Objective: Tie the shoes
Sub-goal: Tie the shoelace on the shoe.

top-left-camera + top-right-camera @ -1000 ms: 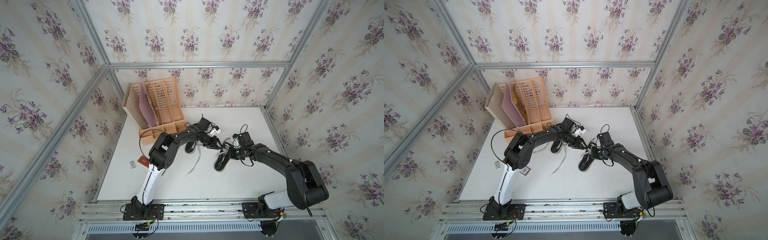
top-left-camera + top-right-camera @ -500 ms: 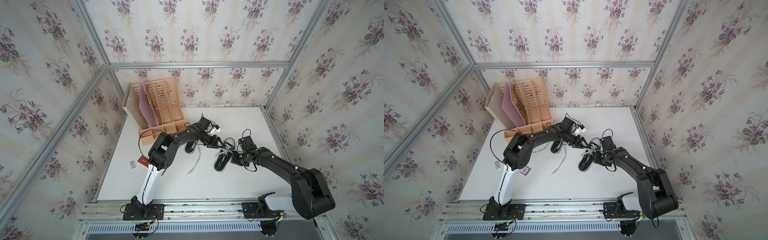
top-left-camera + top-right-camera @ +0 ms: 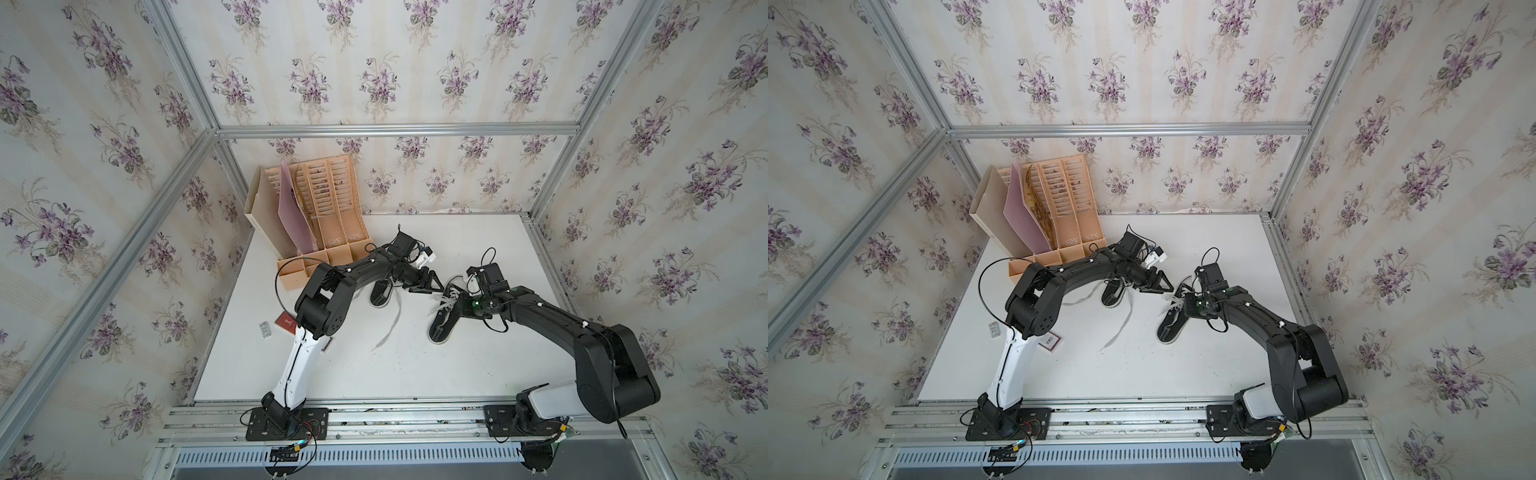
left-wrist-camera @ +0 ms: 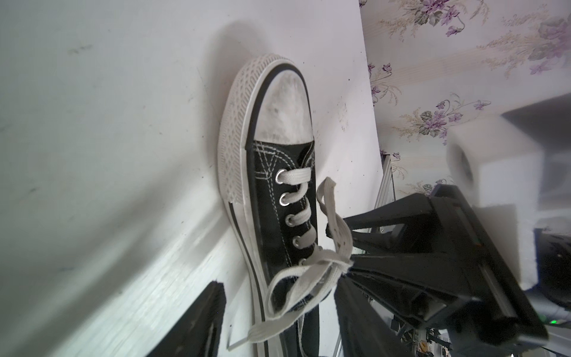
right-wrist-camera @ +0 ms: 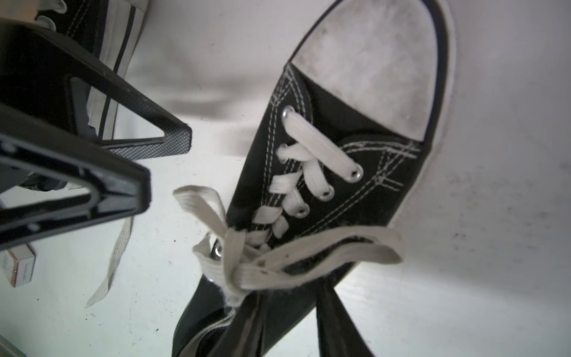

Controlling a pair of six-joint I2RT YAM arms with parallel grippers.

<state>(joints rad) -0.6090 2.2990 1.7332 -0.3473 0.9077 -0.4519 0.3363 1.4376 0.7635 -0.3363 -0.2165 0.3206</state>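
Shoe [image 3: 441, 328] nearer the right arm is laid mid-table [image 3: 374, 374], long axis near-to-far, toe cap toward the far wall and skewed slightly right, heel toward the robot bases. A loose bow [image 5: 234, 265] is seen at its throat. A second shoe [image 3: 380, 293] is laid roughly parallel under the left arm, lace [image 3: 388, 328] trailing. Left gripper [image 5: 165, 167] is held wide apart, empty; right gripper [image 4: 340, 248] fingers are narrowly parted at the bow.

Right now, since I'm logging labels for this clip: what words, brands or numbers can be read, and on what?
Nothing can be read.
Red box: label too small to read.
Grey tag beside it: print too small to read.
Shoes: no brand or text shows.
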